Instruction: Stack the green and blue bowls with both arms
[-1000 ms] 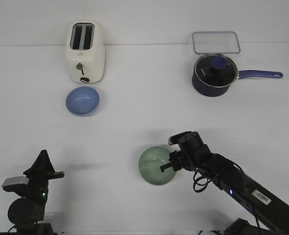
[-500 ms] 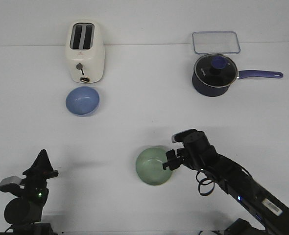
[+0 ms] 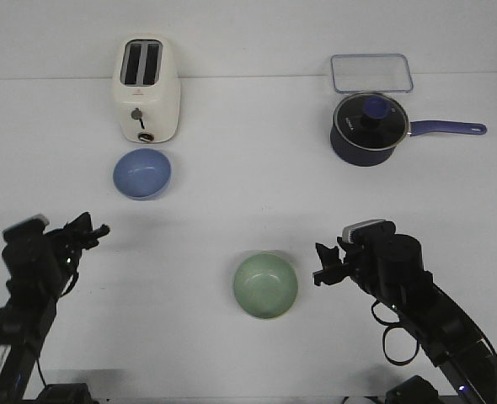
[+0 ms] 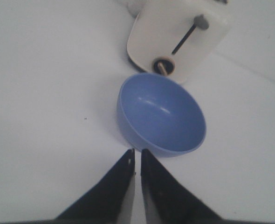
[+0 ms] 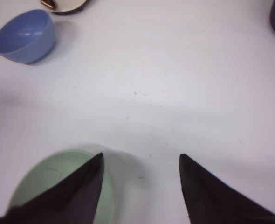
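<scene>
The pale green bowl [image 3: 266,286] sits upright on the white table, near the front centre. My right gripper [image 3: 323,265] is open and empty just to its right, apart from it. In the right wrist view the green bowl [image 5: 53,170] lies partly behind one finger of the open gripper [image 5: 141,157]. The blue bowl [image 3: 142,173] sits in front of the toaster. My left gripper [image 3: 93,229] is shut and empty, a little short of it. In the left wrist view the fingertips [image 4: 137,151] are just before the blue bowl [image 4: 161,114].
A cream toaster [image 3: 147,88] stands at the back left, right behind the blue bowl. A dark blue saucepan with a glass lid [image 3: 368,126] and a clear container [image 3: 371,72] are at the back right.
My right gripper has let go of the green bowl's rim and pulled back to the right. The bowl shifted slightly left. My left arm has moved forward toward the blue bowl.
</scene>
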### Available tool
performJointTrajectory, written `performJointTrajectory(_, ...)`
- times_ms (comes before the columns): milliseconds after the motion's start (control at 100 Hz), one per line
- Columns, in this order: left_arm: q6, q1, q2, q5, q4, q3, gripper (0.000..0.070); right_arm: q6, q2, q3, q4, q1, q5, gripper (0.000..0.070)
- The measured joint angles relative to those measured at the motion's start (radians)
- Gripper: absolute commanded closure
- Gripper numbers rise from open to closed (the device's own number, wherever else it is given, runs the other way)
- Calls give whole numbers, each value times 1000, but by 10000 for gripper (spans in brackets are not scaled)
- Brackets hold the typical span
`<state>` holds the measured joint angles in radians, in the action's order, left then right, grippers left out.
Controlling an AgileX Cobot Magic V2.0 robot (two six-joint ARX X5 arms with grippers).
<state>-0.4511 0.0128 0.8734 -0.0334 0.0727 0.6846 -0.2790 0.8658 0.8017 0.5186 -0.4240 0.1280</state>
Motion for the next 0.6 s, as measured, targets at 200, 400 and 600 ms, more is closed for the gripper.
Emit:
performJointTrajectory(200,50,0,366,-19,14,196,219,18,0,0,23,0,0,359)
performJointTrajectory(400,81,0,629,-29,16,359,220,23,0,0,23,0,1,359)
performJointTrajectory(600,94,0,853,-51,40,522,230,32,0,0,23,0,0,360)
